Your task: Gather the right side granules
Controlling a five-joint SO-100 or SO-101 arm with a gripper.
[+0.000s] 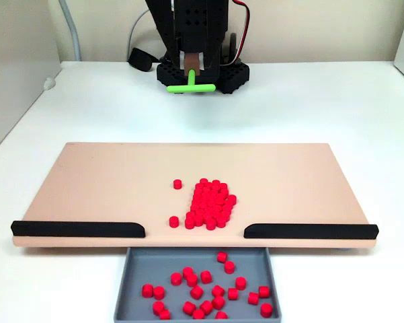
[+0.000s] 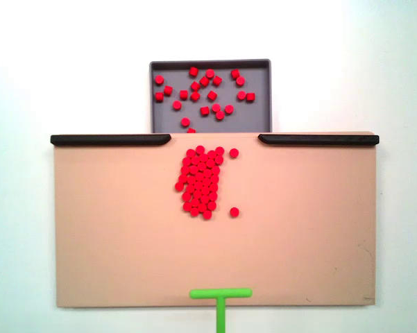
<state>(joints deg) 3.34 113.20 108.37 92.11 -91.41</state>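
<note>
We see the arm cut off at the top of a fixed view, so its upper part is hidden. Its pincer (image 1: 191, 67) is clamped on the stem of the green T-shaped pusher (image 1: 191, 85). The red granules (image 1: 210, 202) lie packed near the front middle of the tan board (image 1: 94, 182), two loose ones just beside them. More sit in the grey tray (image 1: 136, 269), whose near edge is cut off. We can read no writing. The white bench (image 1: 322, 101) carries everything.
</note>
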